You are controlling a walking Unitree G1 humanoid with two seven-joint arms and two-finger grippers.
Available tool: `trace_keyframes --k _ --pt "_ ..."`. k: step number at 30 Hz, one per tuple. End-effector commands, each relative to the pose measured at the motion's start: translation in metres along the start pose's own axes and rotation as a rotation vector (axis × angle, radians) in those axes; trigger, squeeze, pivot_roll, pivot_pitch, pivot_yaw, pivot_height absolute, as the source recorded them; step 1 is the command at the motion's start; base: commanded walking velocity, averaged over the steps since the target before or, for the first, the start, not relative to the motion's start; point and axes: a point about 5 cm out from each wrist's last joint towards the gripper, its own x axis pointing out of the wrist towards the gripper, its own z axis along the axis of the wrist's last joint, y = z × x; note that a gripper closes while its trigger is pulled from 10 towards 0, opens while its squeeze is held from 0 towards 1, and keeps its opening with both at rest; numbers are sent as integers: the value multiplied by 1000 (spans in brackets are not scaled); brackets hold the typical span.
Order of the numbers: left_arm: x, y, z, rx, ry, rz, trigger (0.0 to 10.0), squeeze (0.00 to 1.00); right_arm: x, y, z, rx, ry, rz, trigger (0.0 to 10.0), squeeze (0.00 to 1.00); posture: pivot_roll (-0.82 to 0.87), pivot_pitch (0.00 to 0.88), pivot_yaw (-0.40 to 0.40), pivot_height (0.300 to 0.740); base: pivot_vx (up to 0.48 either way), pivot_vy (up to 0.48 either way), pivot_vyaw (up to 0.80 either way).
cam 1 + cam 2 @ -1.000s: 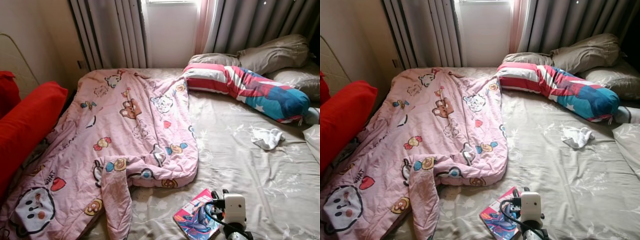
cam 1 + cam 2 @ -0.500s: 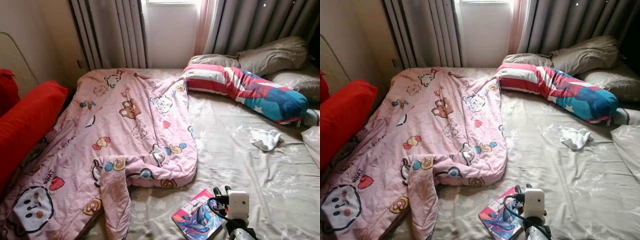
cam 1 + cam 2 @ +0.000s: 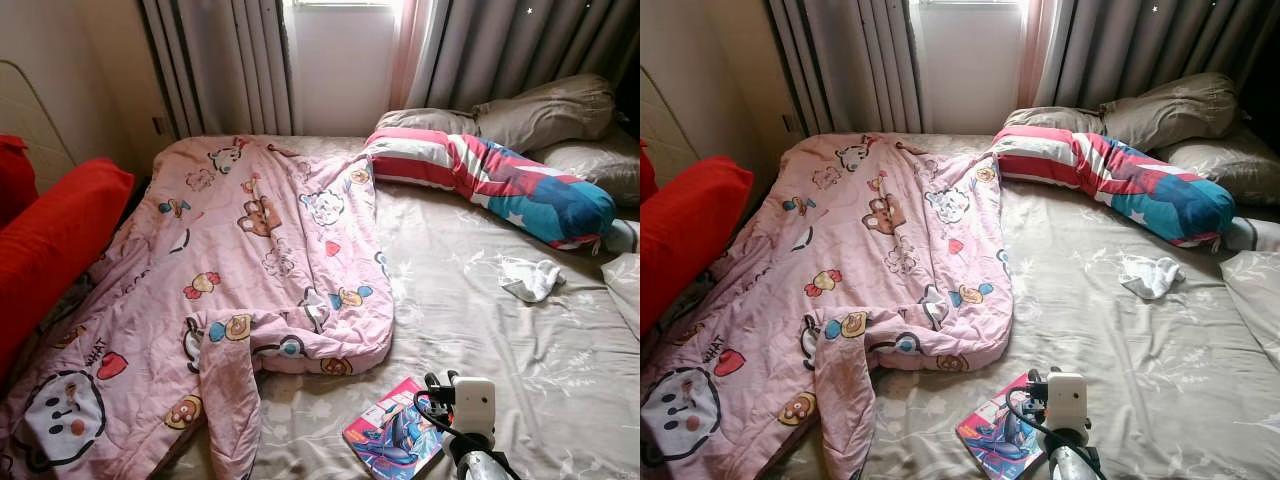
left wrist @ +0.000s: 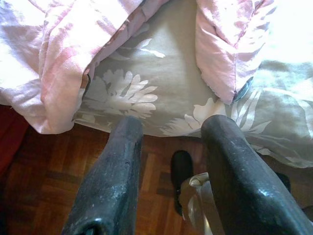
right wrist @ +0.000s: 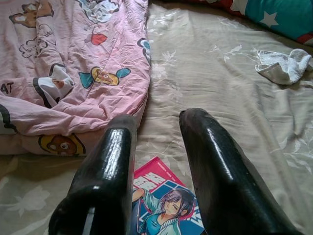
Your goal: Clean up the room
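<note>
A thin comic book (image 3: 392, 440) lies flat on the grey bedsheet (image 3: 480, 330), at about five o'clock from the pink quilt (image 3: 250, 260) and just beside its folded edge. It looks light, glossy and floppy, likely slippery, so I'd pinch it near the spine or slide a finger under one corner. The right gripper (image 5: 161, 161) hovers above its top edge, fingers parted, holding nothing. The left gripper (image 4: 168, 147) hangs by the bed's edge, also spread and empty.
</note>
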Motion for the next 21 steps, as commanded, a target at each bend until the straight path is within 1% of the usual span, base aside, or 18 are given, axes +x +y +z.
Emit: trace_keyframes --k 1,8,11,15,21 --pt "-4 0 -7 -10 13 -1 10000 0 -2 -1 -4 5 23 -10 10000 0 -23 154 -15 735 0 0 0" --pt "-4 0 -7 -21 1 -6 10000 0 -2 -1 -5 2 29 -10 10000 0 -24 164 -13 706 0 0 0" --pt "-5 0 -6 -44 -8 -2 10000 0 -2 0 -3 6 13 -5 10000 0 -24 165 -14 706 0 0 0" --pt "-5 0 -5 -45 -22 -5 10000 0 -2 2 -3 4 16 0 10000 0 -22 172 -15 706 0 0 0" --pt "-5 0 0 -27 -80 -1 10000 0 -3 3 -4 4 19 8 10000 0 -24 173 -12 706 0 0 0"
